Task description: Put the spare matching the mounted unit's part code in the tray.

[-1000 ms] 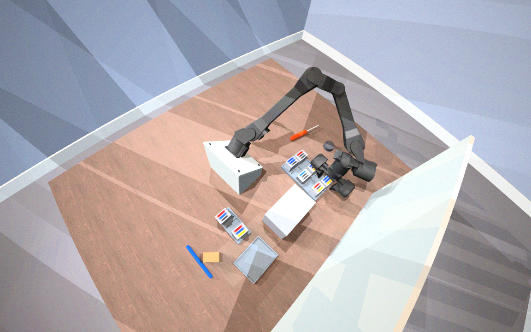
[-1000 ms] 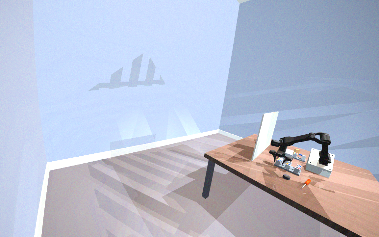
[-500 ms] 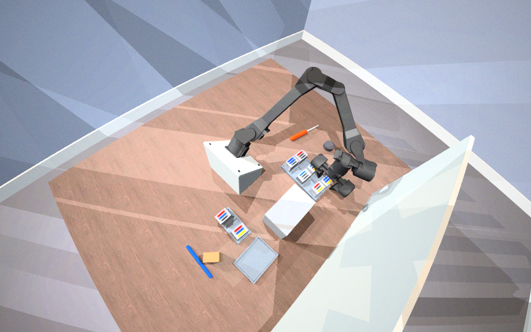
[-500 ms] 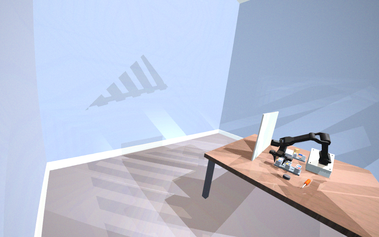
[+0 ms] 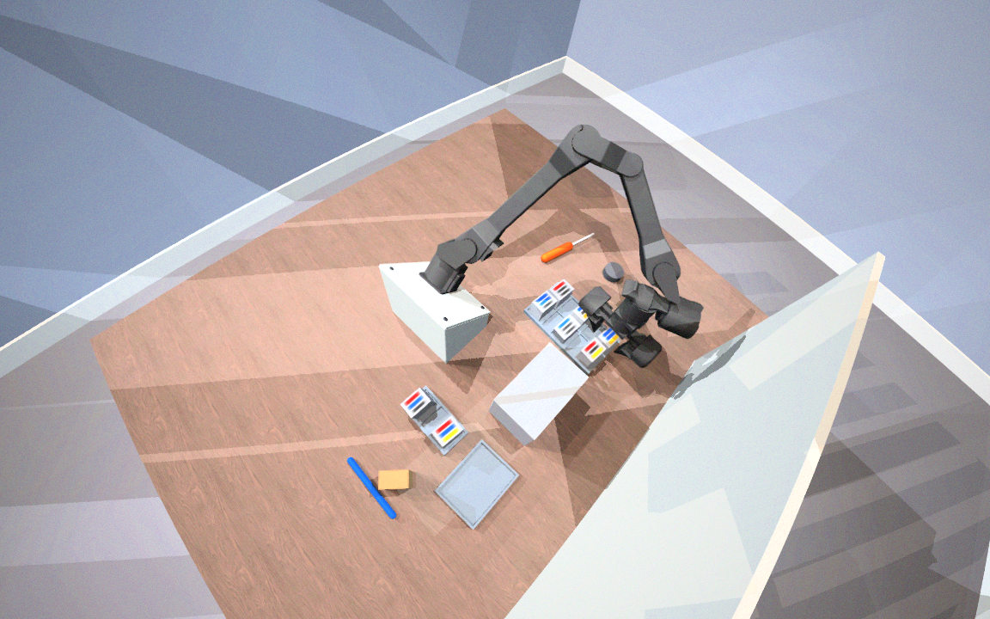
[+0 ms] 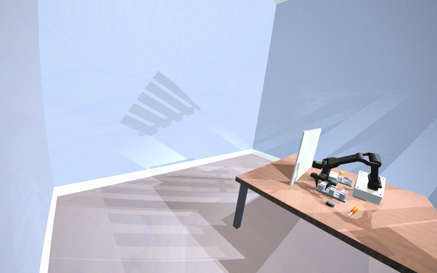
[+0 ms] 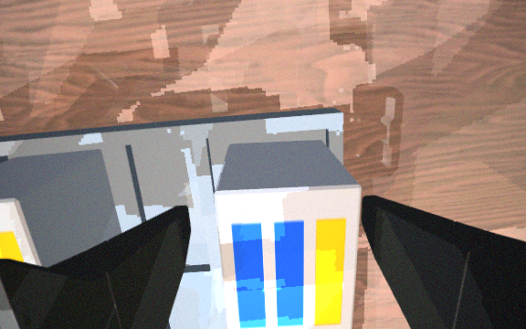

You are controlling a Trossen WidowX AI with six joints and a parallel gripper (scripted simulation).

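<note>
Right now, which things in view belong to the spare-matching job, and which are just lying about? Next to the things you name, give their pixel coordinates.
Part of the job:
- gripper (image 5: 612, 332) (image 7: 276, 213)
- blue-blue-yellow striped block (image 5: 609, 336) (image 7: 288, 256)
- larger block rack (image 5: 539, 312) (image 7: 163, 132)
- grey tray (image 5: 477, 485)

Apparently just lying about:
- orange-handled screwdriver (image 5: 558, 252) (image 6: 354, 210)
- dark round puck (image 5: 612, 272) (image 6: 330, 203)
- blue rod (image 5: 370, 487)
- yellow-orange block (image 5: 393, 479) (image 6: 341, 173)

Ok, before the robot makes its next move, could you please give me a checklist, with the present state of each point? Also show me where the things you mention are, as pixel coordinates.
1. Jaws open around the block with two blue bars and one yellow bar (image 7: 288, 256): ok.
2. Block standing between the two fingertips: ok, though it is nearer the right-hand one in the wrist view.
3. Code of this block the same as on the back of the mounted unit: cannot tell, no view shows that back clearly.
4. Tray (image 5: 476, 484) free to receive the spare: ok, nothing lies in it.
5. Screwdriver (image 5: 558, 252) (image 6: 354, 210) away from the jaws: ok.
</note>
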